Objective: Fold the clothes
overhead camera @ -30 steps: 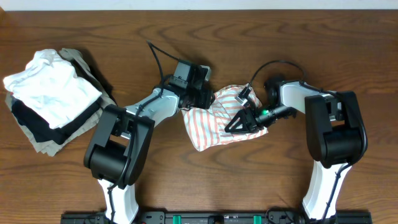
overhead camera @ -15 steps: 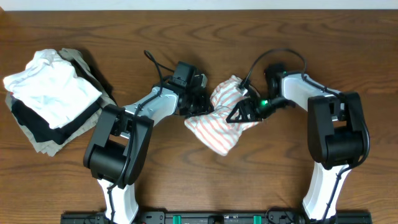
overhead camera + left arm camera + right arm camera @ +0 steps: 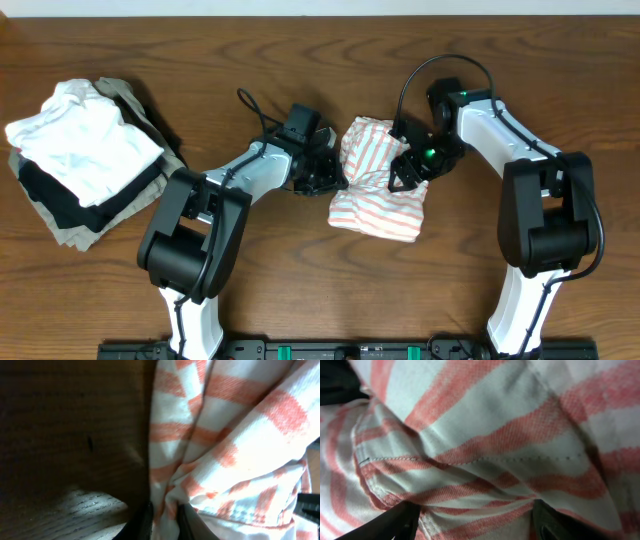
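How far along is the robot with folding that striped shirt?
Early to midway, I'd say. Done: the striped shirt is gathered into a compact bundle, though it is lumpy rather than a flat fold. In hand: the left gripper pinches a fold of it, and the right gripper sits on the cloth with its fingers spread wide. Left: smoothing it out and making neat flat folds.

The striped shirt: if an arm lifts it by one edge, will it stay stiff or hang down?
The striped shirt would probably hang floppy, since it lies crumpled in soft folds. It looks like thin woven cloth, so it is likely light for its size. The left end effector pinches only a small fold, so the cloth might slip out.
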